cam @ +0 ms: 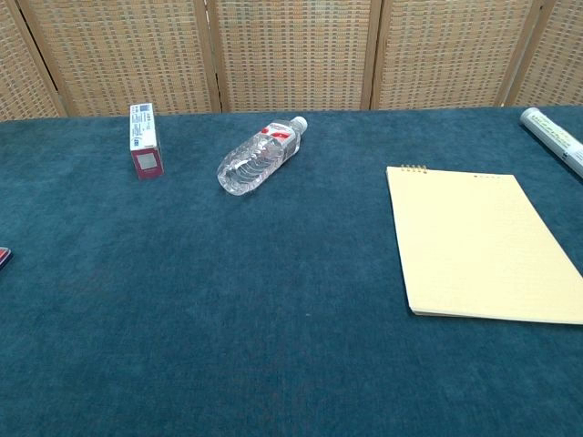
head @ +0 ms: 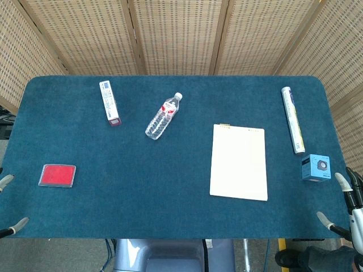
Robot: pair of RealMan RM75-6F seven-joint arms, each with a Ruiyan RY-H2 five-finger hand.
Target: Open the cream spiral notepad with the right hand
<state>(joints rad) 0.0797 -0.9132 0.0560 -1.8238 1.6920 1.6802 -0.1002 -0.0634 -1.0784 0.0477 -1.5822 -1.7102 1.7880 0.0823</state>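
Observation:
The cream spiral notepad (head: pixel 239 161) lies flat and closed on the blue table, right of centre, with its spiral binding along the far edge. The chest view shows the notepad (cam: pixel 483 241) too, with a short stretch of coil at its far left corner. My right hand (head: pixel 353 214) hangs at the table's front right corner, fingers apart and holding nothing, well right of the pad. Only the fingertips of my left hand (head: pixel 16 226) show at the front left edge, spread and empty. Neither hand appears in the chest view.
A small blue cube (head: pixel 315 168) and a white tube (head: pixel 292 119) lie right of the notepad. A clear water bottle (head: pixel 163 116) lies at centre back, a slim box (head: pixel 109 102) at back left, a red card case (head: pixel 57 175) at front left.

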